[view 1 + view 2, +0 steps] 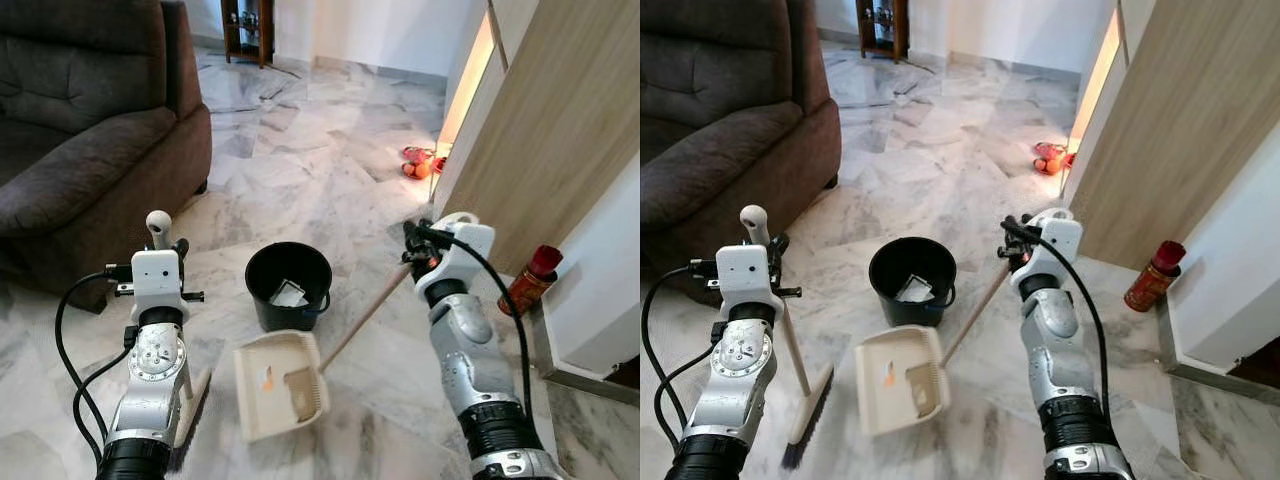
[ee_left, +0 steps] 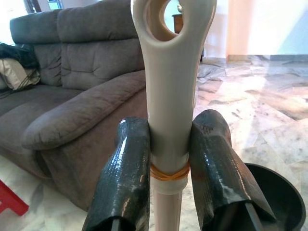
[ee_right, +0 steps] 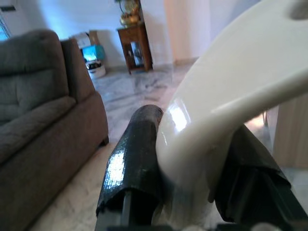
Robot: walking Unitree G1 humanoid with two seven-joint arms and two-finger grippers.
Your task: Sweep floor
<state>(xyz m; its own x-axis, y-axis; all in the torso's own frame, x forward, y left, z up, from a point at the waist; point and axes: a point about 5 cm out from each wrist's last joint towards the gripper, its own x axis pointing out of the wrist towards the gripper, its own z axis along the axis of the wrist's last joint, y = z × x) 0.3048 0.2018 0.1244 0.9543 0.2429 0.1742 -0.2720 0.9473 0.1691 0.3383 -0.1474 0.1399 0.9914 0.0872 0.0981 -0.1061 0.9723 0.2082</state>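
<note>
Left gripper clamped on the broom handle, bristles on the marble floor just left of the dustpan. Right gripper closed around the dustpan's handle. Black bucket just beyond the dustpan.

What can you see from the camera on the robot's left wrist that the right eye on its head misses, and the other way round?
The left wrist view alone shows the yellow rubber band around the cream plastic broom handle, clamped between the left gripper's fingers, and the handle's hanging hole.

Of the two, only the right eye view shows the cream dustpan holding scraps, the right gripper on its long handle, the broom's dark bristles, and a red spray can.

Both share the grey fabric sofa, the black bucket and the marble floor.
</note>
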